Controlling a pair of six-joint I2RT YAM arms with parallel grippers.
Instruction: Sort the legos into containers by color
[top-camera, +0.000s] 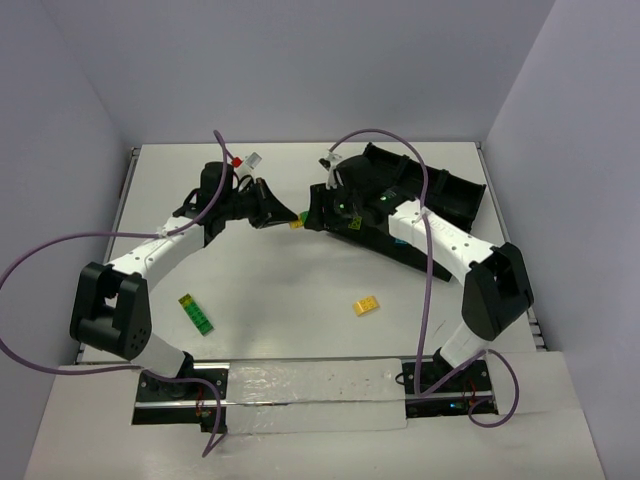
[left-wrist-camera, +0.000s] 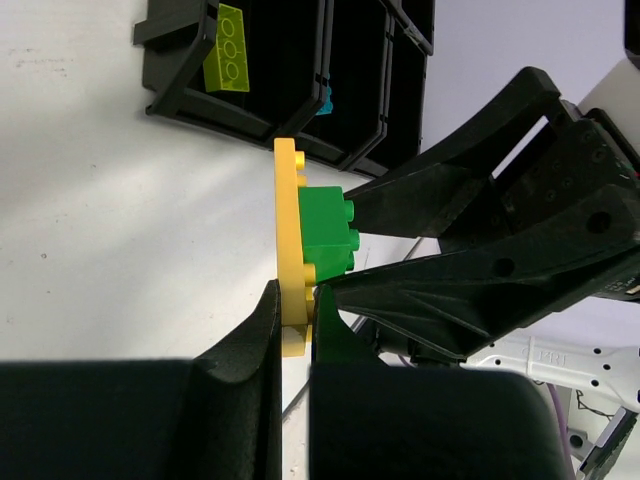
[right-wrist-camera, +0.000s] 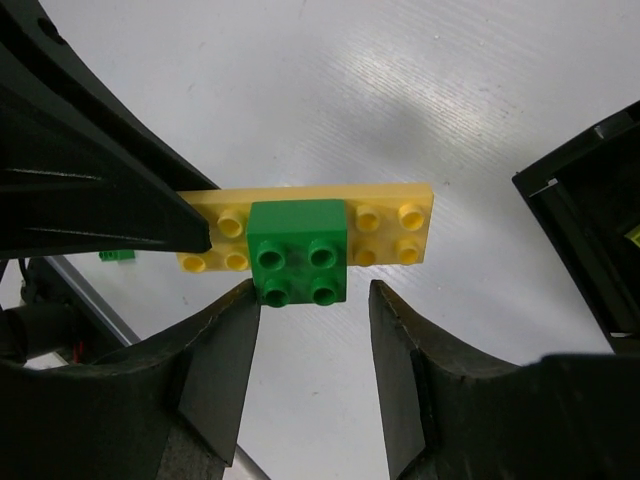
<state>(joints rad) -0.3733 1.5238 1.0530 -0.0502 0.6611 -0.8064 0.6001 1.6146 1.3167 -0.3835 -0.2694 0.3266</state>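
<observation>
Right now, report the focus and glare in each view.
Left wrist: the yellow plate and green brick are sharp, the near fingers dark and soft. Right wrist: brick crisp, streaky sheen on the table. Top external: even light, faint shadows.

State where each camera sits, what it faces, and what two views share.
Top: above and behind; looks down on table, tray, left arm, right arm.
Left wrist: looks along left tool, shut on yellow plate, toward tray.
Right wrist: looks past open right tool at green brick.
Both wrist views share plate and brick.
</observation>
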